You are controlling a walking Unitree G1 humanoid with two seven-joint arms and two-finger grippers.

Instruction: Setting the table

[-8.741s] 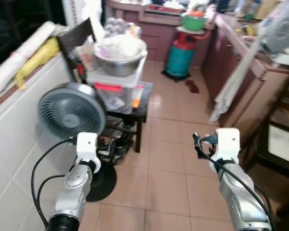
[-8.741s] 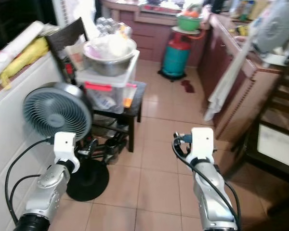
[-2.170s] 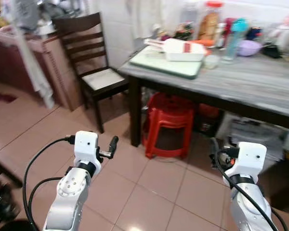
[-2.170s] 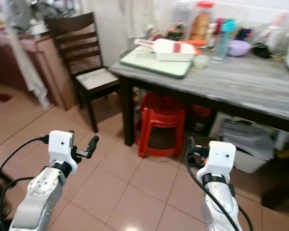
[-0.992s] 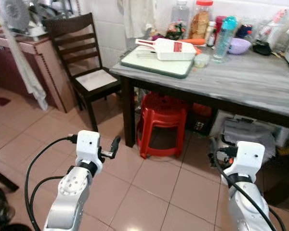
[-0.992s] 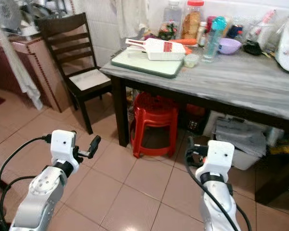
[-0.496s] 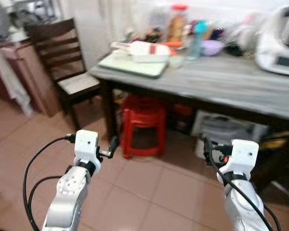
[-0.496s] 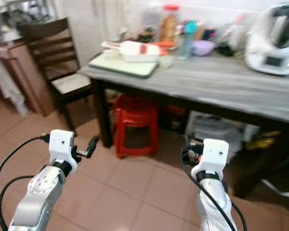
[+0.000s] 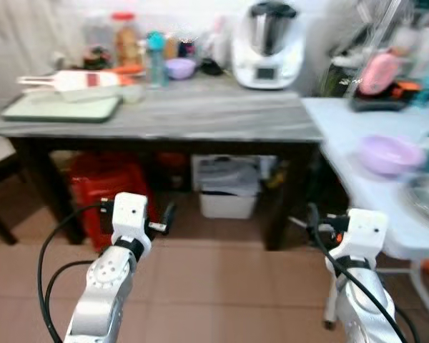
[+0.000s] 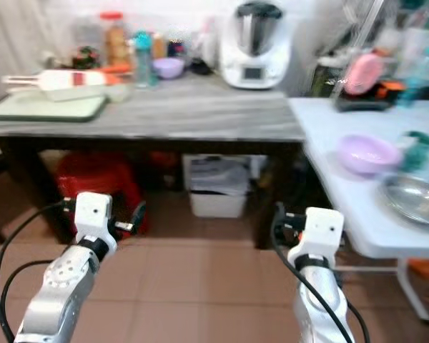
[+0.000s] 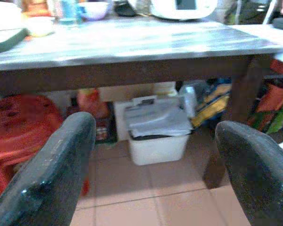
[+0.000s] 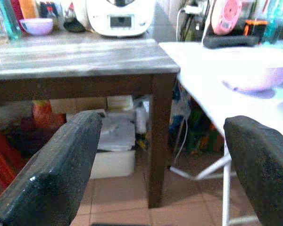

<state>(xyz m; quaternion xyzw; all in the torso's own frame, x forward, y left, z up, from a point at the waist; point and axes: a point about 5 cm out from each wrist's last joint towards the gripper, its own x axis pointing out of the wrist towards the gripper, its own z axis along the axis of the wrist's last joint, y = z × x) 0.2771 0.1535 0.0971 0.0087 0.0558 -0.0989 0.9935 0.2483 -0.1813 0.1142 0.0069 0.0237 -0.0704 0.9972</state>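
Task barely begun — left gripper (image 11: 151, 155) and right gripper (image 12: 162, 160) both spread, empty. Purple bowl (image 9: 390, 154) sat untouched on white table (image 9: 343, 136), right of frame.

two tables (image 9: 200, 118), two purple bowls (image 9: 390, 154)

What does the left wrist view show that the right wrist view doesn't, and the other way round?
Particular to the left wrist view: the corner of the green tray and a small pale bowl beside it on the grey table.

Particular to the right wrist view: the lilac bowl on the white table and a pink round object behind it.

Shared: the grey table, the white appliance and small purple bowl at its back, and the white lidded bin underneath. The left gripper and right gripper are both open.
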